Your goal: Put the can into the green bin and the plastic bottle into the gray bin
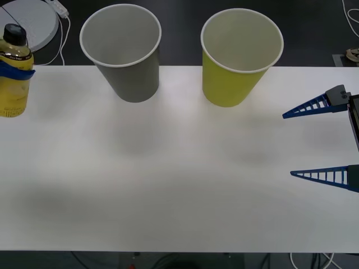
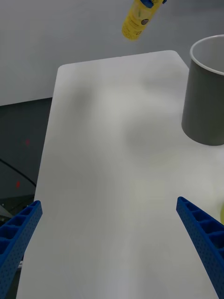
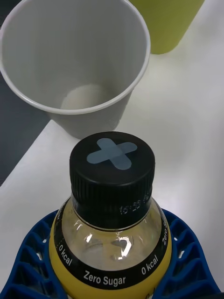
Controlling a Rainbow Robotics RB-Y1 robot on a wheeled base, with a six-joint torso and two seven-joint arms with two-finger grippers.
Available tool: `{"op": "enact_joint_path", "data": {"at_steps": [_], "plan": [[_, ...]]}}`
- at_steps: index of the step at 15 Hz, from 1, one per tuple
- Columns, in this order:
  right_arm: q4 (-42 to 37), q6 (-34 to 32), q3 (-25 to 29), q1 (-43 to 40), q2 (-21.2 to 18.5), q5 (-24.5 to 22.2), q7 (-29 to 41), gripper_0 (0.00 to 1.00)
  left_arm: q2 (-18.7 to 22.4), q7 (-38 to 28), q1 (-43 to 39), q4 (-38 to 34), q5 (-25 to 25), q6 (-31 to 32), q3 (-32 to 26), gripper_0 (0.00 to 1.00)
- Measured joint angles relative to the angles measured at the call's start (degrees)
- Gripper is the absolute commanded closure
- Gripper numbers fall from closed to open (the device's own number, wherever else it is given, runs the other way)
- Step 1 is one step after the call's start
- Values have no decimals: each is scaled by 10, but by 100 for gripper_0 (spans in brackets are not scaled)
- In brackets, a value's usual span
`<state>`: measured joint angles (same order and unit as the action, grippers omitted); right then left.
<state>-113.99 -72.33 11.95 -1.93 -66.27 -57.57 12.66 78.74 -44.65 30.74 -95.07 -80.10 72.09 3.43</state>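
Two paper cups stand on one white table (image 1: 179, 185): one gray cup (image 1: 124, 53) and one yellow-green cup (image 1: 238, 56). There is one plastic bottle (image 1: 13, 73) with a single black cap (image 3: 112, 175). Two blue-fingered grippers are in view, left gripper (image 3: 112, 275) and right gripper (image 1: 291, 144).

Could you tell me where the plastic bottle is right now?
In the front view the plastic bottle is at the table's far left edge, gripped upright by the left gripper, left of the gray bin.
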Motion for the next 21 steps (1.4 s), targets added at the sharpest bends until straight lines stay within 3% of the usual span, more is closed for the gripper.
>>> {"op": "enact_joint_path", "data": {"at_steps": [8, 12, 21], "plan": [[0, 0, 0, 0, 0, 0, 0, 0, 0, -4, 185, 81, -17, 53, 146, 100], [0, 0, 0, 0, 0, 0, 0, 0, -4, -9, 290, 117, -23, 67, 245, 100], [0, 0, 0, 0, 0, 0, 0, 0, -58, -6, 489, 225, -30, 116, 410, 100]]}}
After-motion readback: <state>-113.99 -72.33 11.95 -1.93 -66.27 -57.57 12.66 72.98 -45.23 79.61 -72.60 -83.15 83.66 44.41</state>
